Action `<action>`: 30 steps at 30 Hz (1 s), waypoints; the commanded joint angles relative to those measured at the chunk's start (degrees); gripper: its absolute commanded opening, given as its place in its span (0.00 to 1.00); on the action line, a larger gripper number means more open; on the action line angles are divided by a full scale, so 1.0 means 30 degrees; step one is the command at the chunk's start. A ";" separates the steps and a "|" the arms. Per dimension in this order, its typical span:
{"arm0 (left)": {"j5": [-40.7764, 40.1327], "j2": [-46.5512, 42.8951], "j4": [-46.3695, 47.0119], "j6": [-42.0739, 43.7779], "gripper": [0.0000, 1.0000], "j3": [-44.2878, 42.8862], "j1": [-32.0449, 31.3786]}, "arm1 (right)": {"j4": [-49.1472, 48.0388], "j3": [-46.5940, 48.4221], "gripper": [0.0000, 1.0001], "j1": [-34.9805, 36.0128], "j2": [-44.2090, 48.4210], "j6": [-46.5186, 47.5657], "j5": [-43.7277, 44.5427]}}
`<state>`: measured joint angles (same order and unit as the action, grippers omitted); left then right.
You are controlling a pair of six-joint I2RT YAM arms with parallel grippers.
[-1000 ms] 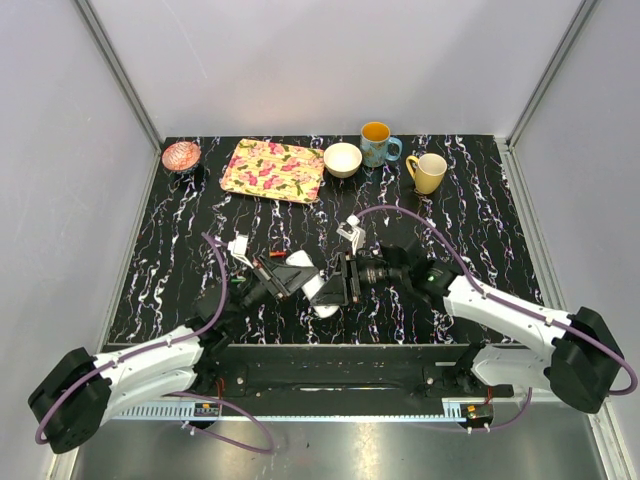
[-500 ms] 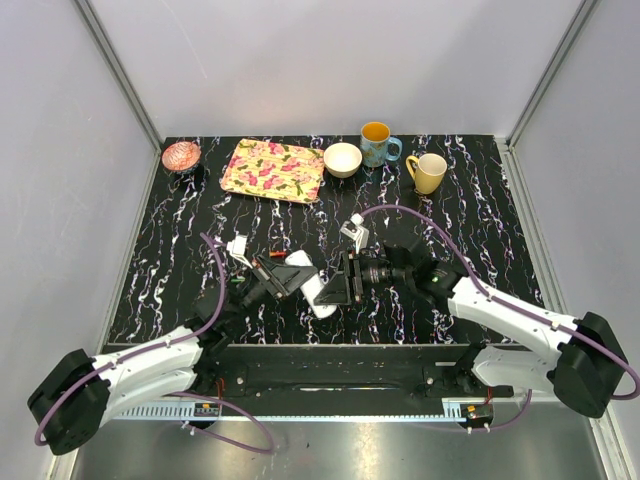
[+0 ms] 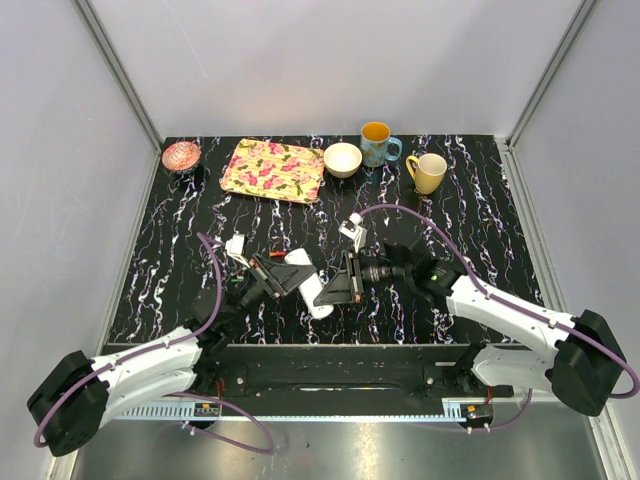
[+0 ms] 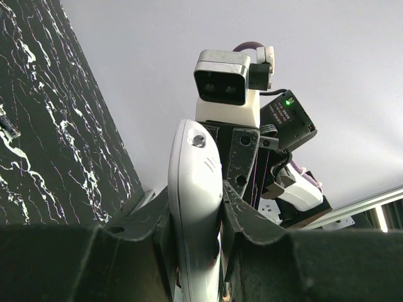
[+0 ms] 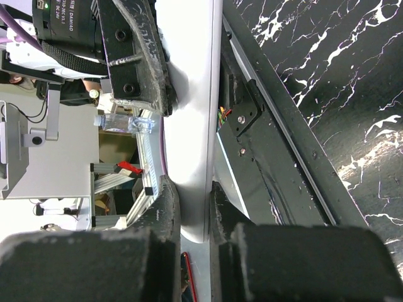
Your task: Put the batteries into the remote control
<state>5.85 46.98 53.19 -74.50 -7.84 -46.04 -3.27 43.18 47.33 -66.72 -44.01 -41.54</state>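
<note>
The white remote control (image 3: 309, 287) is held above the table near its front middle, between both grippers. My left gripper (image 3: 290, 276) is shut on one end of it; in the left wrist view the remote (image 4: 195, 182) stands edge-on between the fingers (image 4: 249, 217). My right gripper (image 3: 332, 291) is shut on its other end; in the right wrist view the remote (image 5: 195, 113) runs up from between the pads (image 5: 165, 201). A small dark object (image 4: 7, 126) lies on the table at the left edge of the left wrist view. I cannot pick out any batteries for certain.
Along the back stand a pink dish (image 3: 181, 155), a floral tray (image 3: 272, 169), a white bowl (image 3: 342, 159), a blue mug (image 3: 377, 144) and a yellow mug (image 3: 428, 172). The black marbled table (image 3: 480, 230) has walls at the left, right and back.
Both grippers stay shut on the remote. The remote has turned slightly and now shows a little broader from above; the left gripper has shifted a little up and left.
</note>
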 commanded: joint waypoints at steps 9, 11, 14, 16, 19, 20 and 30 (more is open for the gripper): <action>-0.3324 -0.1860 -0.1556 0.0399 0.58 0.1001 0.0230 | 0.3840 0.1953 0.00 -0.0045 0.0997 0.1163 0.1774; -0.3675 -0.2211 -0.2171 0.0604 0.65 0.0826 0.0463 | 0.4924 0.2333 0.00 -0.0015 0.1320 0.1602 0.1980; -0.3736 -0.2388 -0.2407 0.0839 0.75 0.0503 0.0960 | 0.6096 0.2657 0.00 -0.0045 0.1965 0.1954 0.2390; -0.3678 -0.2418 -0.2378 0.0839 0.80 0.0474 0.1254 | 0.7407 0.2862 0.00 -0.0044 0.2375 0.2187 0.3266; -0.3705 -0.3235 -0.3541 0.0722 0.83 0.0735 0.2016 | 1.1583 0.4352 0.00 -0.0016 0.2260 0.3299 0.6978; -0.4345 -0.4167 -0.4188 0.0925 0.83 0.0795 0.2249 | 1.2883 0.5546 0.00 -0.0044 0.2027 0.3650 0.8354; -0.7076 -1.0267 -1.5963 0.3915 0.78 -0.1401 0.2457 | 2.0804 1.0594 0.00 -0.0016 -0.5226 0.5730 2.3854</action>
<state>-12.38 19.90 20.08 -66.98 -7.31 -39.00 49.65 70.37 47.40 -73.06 -30.83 9.47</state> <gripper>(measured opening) 0.784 0.138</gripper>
